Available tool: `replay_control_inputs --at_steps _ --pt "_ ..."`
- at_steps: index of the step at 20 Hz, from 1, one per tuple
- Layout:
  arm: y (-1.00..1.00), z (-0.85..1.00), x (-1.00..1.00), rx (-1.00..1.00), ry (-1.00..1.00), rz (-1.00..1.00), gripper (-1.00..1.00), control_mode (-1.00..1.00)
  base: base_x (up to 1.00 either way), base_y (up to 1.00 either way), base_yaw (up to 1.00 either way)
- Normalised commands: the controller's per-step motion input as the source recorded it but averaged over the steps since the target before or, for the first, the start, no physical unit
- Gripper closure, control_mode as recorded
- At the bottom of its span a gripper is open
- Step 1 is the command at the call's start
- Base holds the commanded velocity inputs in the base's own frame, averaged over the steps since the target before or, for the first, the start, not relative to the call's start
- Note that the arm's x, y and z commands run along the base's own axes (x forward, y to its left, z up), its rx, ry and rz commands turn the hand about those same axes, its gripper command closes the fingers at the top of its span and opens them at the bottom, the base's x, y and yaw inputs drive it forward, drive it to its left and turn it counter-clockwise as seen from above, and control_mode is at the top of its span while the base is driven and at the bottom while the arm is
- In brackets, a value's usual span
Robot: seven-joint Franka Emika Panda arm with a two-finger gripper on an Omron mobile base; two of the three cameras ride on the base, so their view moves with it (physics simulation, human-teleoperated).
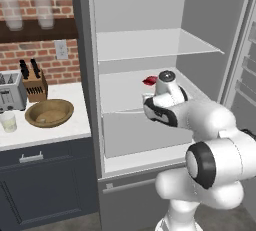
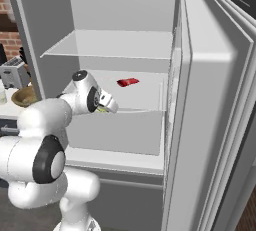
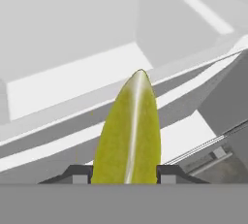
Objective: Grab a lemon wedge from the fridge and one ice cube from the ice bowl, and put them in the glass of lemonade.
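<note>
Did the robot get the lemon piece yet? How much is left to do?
Yes. The fridge is open and the tool is shut on the lemon wedge, beside the shelf with the red item. Left to do: carry it to the glass on the counter, then add an ice cube from the bowl.

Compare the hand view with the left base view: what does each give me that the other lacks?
Hand view: the lemon wedge clamped between the end effector fingertips, pointed end away from the camera.
Left base view: the counter with the ice bowl, the lemonade glass, toaster and knife block, plus the arm reaching into the fridge.
Both: the white fridge shelves and the red item.
</note>
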Motion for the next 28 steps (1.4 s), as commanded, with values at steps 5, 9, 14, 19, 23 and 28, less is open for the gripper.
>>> replay_control_inputs --at_steps 5,9,14,19,23,28 --pt "0.01 0.73 -1.0 0.19 0.0 0.0 1.0 -1.0 0.0 0.0 0.0" --pt "-0.04 0.06 -1.0 0.07 0.0 0.0 1.0 -1.0 0.0 0.0 0.0" --pt "0.0 0.0 -1.0 -0.02 0.0 0.01 1.0 -1.0 0.0 0.0 0.0" --pt "0.0 0.48 -0.92 -0.03 -0.04 0.05 1.0 -1.0 0.0 0.0 0.0" --pt "0.0 0.67 -0.71 -0.01 -0.06 0.07 1.0 -1.0 0.0 0.0 0.0" --pt "0.03 0.42 -0.51 -0.02 -0.07 0.07 1.0 1.0 -0.09 0.04 0.02"
